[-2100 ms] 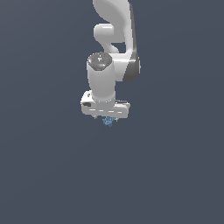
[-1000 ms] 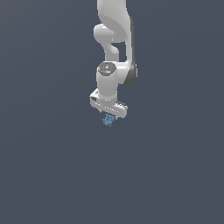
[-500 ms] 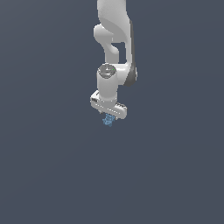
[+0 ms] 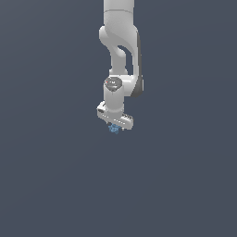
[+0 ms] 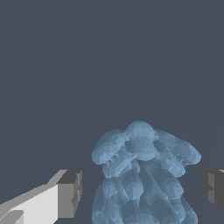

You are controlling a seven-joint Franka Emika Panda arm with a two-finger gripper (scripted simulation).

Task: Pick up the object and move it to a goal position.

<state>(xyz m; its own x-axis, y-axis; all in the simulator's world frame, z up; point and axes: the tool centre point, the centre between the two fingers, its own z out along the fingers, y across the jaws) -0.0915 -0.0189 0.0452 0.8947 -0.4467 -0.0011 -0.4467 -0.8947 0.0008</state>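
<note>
Pincer [image 4: 115, 124]: seen parted in the wrist view, a pad at either side of the lump, gaps visible.
Object [image 5: 142, 175]: light-blue lump, directly under the pincer at 6 o'clock.
Change: pincer has been lowered slightly, wrist turned.
Meaning: grasp judged imminent, closing not yet done.

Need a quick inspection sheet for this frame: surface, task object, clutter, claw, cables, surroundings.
Surface: plain dark grey-blue all round; no edge or markings seen.
Task object: light-blue bumpy lump, tiny under the arm in the exterior view, sitting between the claw's fingers.
Clutter: nothing seen.
Claw: claw points down over the lump; in the wrist view one finger stands apart from the lump with a gap, the other is at the picture's edge. Open, not gripping.
Cables: nothing seen.
Surroundings: only the white arm; no goal marker seen.
</note>
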